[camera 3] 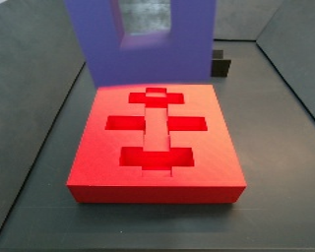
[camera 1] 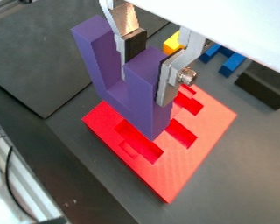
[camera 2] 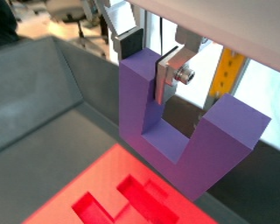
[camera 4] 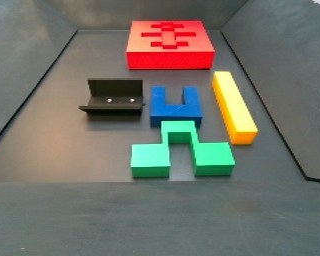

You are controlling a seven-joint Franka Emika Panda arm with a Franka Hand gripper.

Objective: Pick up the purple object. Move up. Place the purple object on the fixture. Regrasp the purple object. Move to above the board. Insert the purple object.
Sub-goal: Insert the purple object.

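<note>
The end effector [camera 1: 152, 59] pinches one prong of the small purple U-shaped plastic block [camera 1: 130, 87], hanging just above the large flat red slab board [camera 1: 189, 149]. Pickup, fixture rest and regrasp look done; only insertion remains.

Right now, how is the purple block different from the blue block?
The purple block is held up in the hand, above the red board; the blue block lies flat on the floor beside the yellow bar. Purple's prongs point up; blue's lie level. Both are U-shaped.
</note>
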